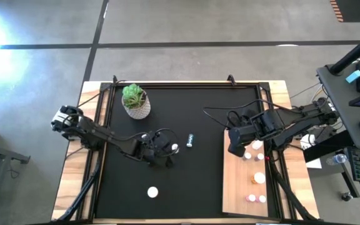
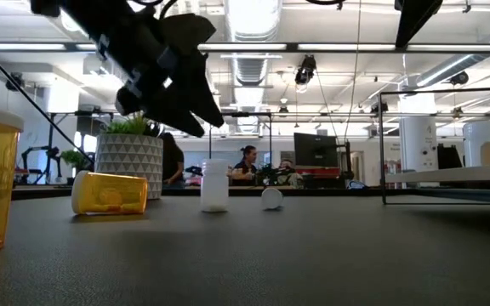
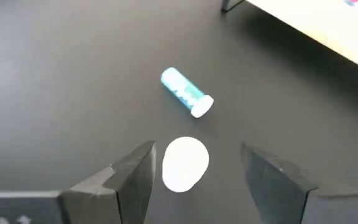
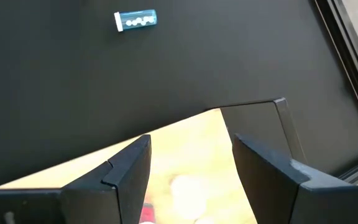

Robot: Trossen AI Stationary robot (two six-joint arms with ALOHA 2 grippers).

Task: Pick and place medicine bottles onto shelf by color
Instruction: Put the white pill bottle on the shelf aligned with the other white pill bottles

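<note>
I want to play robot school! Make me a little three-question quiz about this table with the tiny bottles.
1. True or false: the teal bottle is standing upright.
2. Which claw has a white bottle between its open fingers? A) left claw B) right claw
3. Fill in: the plant sits on the black ____.

Key:
1. False, it lies on its side.
2. A. The right claw hovers open over the wooden board.
3. mat.

- You see a matt black mat [image 1: 192,175].
- The shelf [image 1: 236,187] looks like pale, smooth wood.
- The amber bottle [image 2: 109,194] is shiny, see-through plastic.
</note>
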